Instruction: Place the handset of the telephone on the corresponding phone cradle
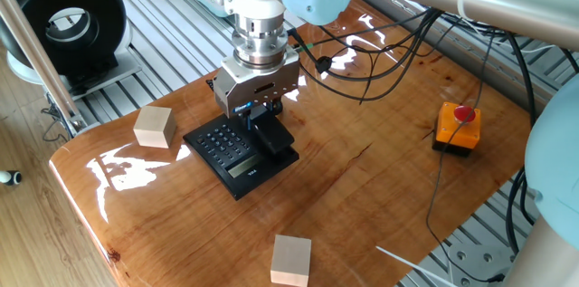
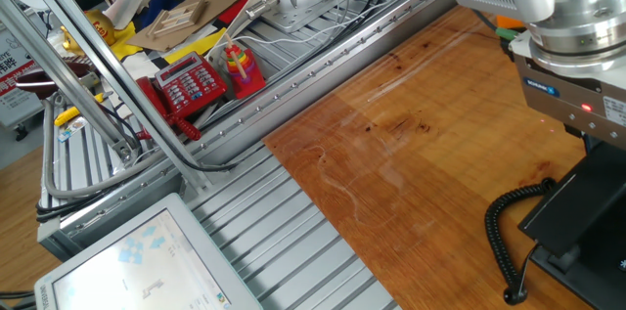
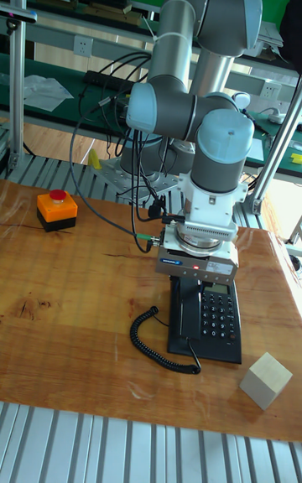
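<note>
Pincer (image 1: 260, 117) grips handset (image 1: 272, 133) (above the phone cradle (image 3: 182, 328)).

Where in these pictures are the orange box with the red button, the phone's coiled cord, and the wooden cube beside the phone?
orange box (image 1: 458, 129): one fixed view, orange side face.
coiled cord (image 3: 151, 339): tall fixed view, middle of coil.
wooden cube (image 1: 154, 127): one fixed view, front face.

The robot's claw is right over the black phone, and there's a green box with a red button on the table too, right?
Almost. The gripper is over the black phone, but the box with the red button is orange, not green. One fixed view shows it on the table, and the tall fixed view shows the same orange box.
</note>
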{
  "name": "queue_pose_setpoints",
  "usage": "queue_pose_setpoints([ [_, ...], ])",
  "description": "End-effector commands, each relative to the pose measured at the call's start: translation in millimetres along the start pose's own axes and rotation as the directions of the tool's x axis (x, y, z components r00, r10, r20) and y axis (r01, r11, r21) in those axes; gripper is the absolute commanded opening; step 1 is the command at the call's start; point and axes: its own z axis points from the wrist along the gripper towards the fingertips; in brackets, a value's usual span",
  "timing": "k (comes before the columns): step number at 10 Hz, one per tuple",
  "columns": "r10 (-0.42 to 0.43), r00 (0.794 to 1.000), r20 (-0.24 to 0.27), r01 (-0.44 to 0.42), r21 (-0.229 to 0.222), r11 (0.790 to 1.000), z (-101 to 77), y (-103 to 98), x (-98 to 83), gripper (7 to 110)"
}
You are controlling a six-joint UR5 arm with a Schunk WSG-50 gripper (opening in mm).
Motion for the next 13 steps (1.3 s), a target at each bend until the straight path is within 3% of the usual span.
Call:
queue_pose_setpoints([
  [1, -0.002, 1.000, 0.000, 0.002, -0.014, 1.000, -2.0, 2.3, -0.7, 7],
  [13, -0.030, 0.999, 0.019, 0.031, -0.032, 0.999, -0.8, 6.8, -5.4, 7],
])
